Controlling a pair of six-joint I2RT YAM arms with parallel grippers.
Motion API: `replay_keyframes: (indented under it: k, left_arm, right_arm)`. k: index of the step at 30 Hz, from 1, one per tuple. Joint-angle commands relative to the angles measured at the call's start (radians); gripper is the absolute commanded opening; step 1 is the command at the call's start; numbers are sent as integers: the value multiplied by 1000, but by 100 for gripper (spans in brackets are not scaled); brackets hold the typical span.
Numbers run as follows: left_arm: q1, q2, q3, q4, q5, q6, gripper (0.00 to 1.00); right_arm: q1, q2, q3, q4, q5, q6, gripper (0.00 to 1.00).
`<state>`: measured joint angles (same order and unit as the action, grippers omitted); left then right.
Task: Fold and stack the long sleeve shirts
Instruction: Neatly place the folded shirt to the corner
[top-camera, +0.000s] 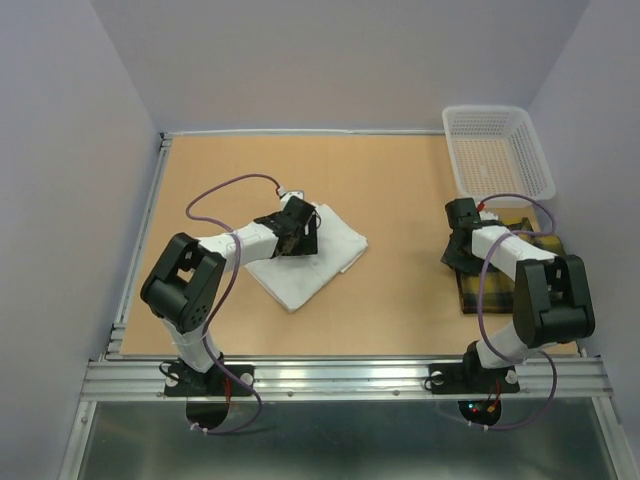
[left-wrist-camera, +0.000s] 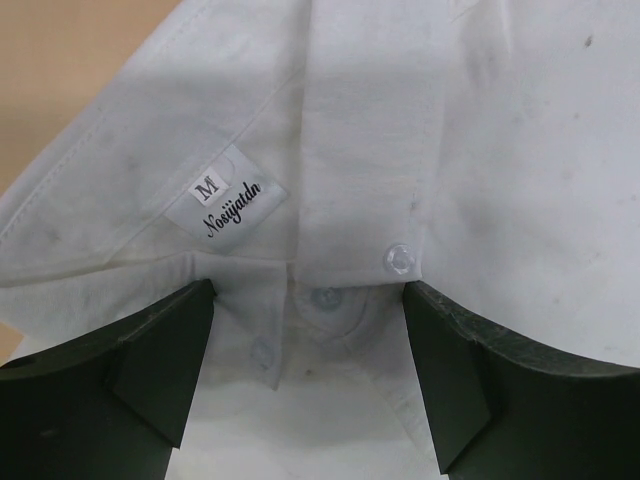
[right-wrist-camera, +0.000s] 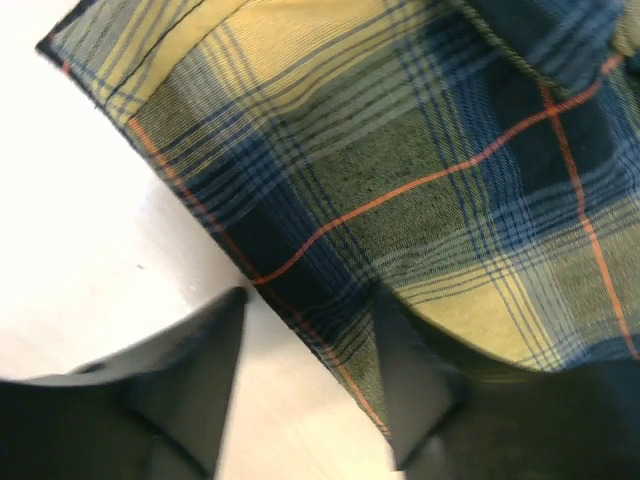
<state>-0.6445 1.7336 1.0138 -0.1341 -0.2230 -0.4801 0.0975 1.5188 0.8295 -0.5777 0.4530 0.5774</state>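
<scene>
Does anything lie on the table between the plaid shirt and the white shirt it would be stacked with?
Nothing visible. Only bare table separates the plaid shirt from the white shirt; the mesh basket sits behind the plaid shirt, off that path.

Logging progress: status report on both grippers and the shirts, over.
Left gripper open over white shirt collar. Right gripper closing, straddling plaid shirt edge. Shirts apart, unstacked. Mesh basket beyond, not blocking.

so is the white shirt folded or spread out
Folded: the white shirt lies as a compact rectangle with no sleeves trailing, and the left wrist view shows its collar unbuttoned.
</scene>
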Motion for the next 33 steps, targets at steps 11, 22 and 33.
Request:
replay_keyframes:
  k: [11, 22, 33]
  left_arm:
    - [181, -347, -33, -165, -62, 84, 90]
    - [341, -545, -139, -203, -6, -20, 93]
    - [479, -631, -271, -220, 82, -78, 95]
  right_arm:
    - [83, 63, -1, 101, -414, -18, 0]
    - [493, 172, 140, 190, -513, 329, 1]
    - [645, 287, 266, 230, -459, 440, 4]
